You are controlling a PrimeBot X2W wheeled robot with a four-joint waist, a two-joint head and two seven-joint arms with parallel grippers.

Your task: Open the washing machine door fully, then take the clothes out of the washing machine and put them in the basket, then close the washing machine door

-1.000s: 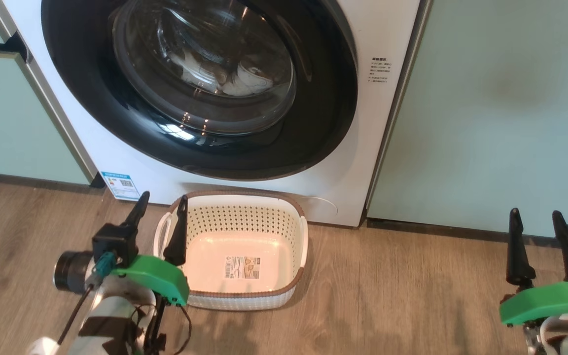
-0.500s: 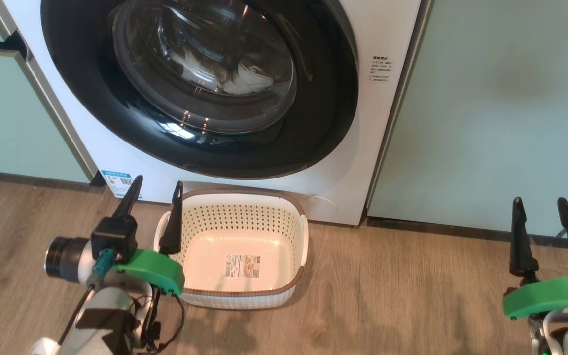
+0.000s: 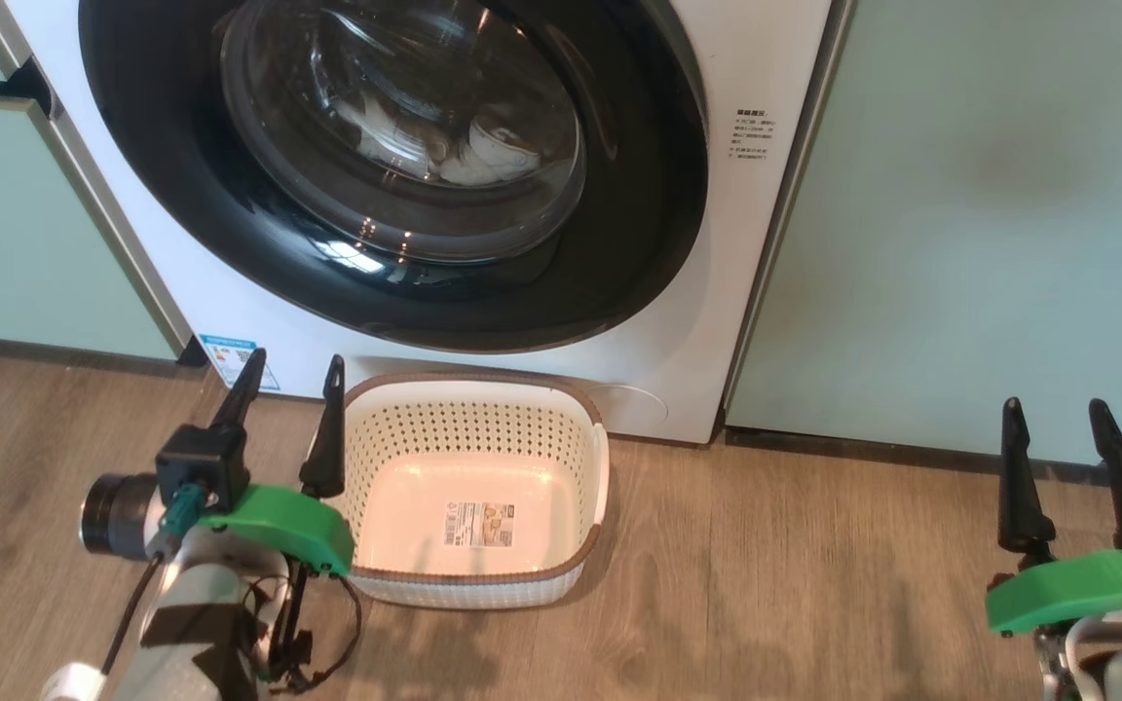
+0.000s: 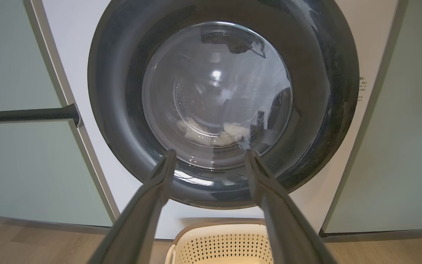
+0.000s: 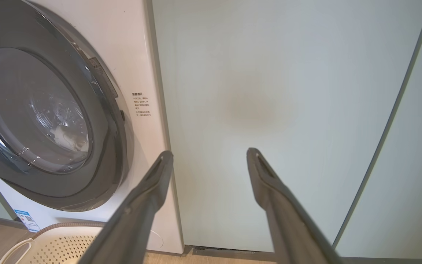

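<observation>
Left gripper (image 3: 293, 362) spread wide, empty, just left of the basket (image 3: 468, 433) on the floor (image 3: 766, 584). Right gripper (image 3: 1054, 407) likewise released, well off to the right. Beyond, the washing machine door (image 3: 619, 243) is closed, with the clothes (image 3: 483, 156) inside the washing machine (image 3: 766, 58).

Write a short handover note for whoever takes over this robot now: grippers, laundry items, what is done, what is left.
Left gripper: open, holding nothing, by the left end of the basket.
Right gripper: open, holding nothing, off to the right before the green cabinet.
Washing machine door shut; clothes inside, behind the glass.
Basket on the floor below the door, no clothes in it.
Done: nothing. Left: open door, move clothes, close door.
</observation>
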